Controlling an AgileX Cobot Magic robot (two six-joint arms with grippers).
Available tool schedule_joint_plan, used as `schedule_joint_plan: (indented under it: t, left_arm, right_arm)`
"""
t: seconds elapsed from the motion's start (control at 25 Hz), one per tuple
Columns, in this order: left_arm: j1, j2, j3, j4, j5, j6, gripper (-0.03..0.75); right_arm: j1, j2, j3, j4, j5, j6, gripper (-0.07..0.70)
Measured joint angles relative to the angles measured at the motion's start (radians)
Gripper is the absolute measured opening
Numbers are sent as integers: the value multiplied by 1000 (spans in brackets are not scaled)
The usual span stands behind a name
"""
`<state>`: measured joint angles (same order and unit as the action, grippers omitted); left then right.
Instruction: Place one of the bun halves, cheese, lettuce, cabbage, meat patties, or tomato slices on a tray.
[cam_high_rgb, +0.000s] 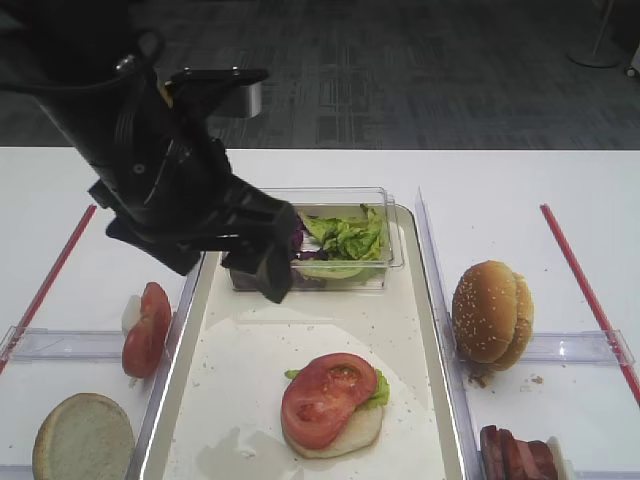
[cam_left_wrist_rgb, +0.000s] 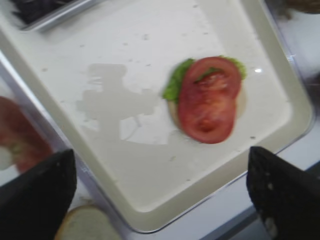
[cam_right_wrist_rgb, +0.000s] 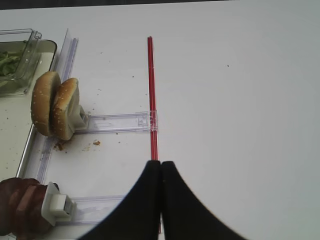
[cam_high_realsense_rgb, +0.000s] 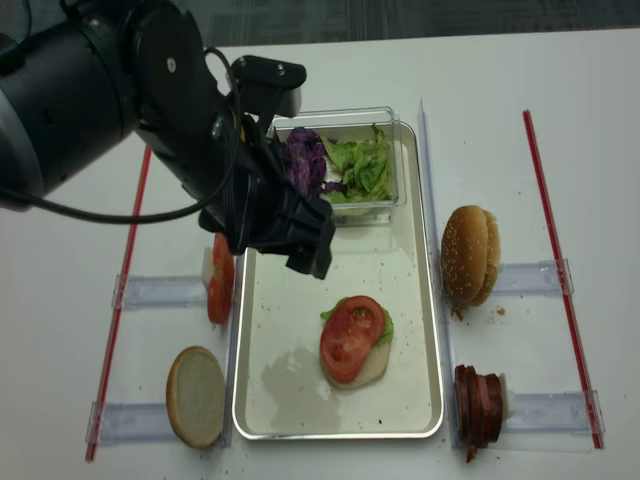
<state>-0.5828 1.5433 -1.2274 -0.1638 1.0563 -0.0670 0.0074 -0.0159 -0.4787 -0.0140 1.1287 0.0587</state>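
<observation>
We see the left end effector (cam_high_realsense_rgb: 300, 235) hanging over the tray's (cam_high_realsense_rgb: 415, 300) upper left part, fingers (cam_left_wrist_rgb: 40, 195) spread wide, nothing between them. Right end effector (cam_right_wrist_rgb: 161, 172) is pressed together, empty, above bare worktop (cam_right_wrist_rgb: 240, 100) near a red strip (cam_right_wrist_rgb: 151, 95). On the tray: two tomato slices (cam_high_realsense_rgb: 351, 338) on lettuce (cam_high_realsense_rgb: 384, 327) on a pale bun half (cam_high_realsense_rgb: 368, 370). Clear tub (cam_high_realsense_rgb: 392, 205) at the tray's far end holds more lettuce and purple cabbage (cam_high_realsense_rgb: 303, 160). Left of tray: upright tomato slices (cam_high_realsense_rgb: 220, 285), a cut-face bun half (cam_high_realsense_rgb: 195, 396). Right: sesame buns (cam_high_realsense_rgb: 469, 255), meat patties (cam_high_realsense_rgb: 478, 405).
</observation>
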Motion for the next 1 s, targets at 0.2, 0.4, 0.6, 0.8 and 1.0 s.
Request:
schedule_joint_plan:
  t: [0.2,0.4,0.6,0.8,1.0]
  left_arm:
    - [0,0,0,169,45,-56,634]
    - [0,0,0,208,54,-61,634]
    - [0,0,0,209,56,-61,634]
    - [17,0,0,209,56,-63,634]
    - [119,0,0,209,59,-66,634]
  right_arm:
    - [0,0,0,0,0,0,36]
    - [0,0,0,0,0,0,36]
    - [0,0,0,-2,0,0,36]
    - [0,0,0,-2,0,0,36]
    - [0,0,0,-2,0,0,36]
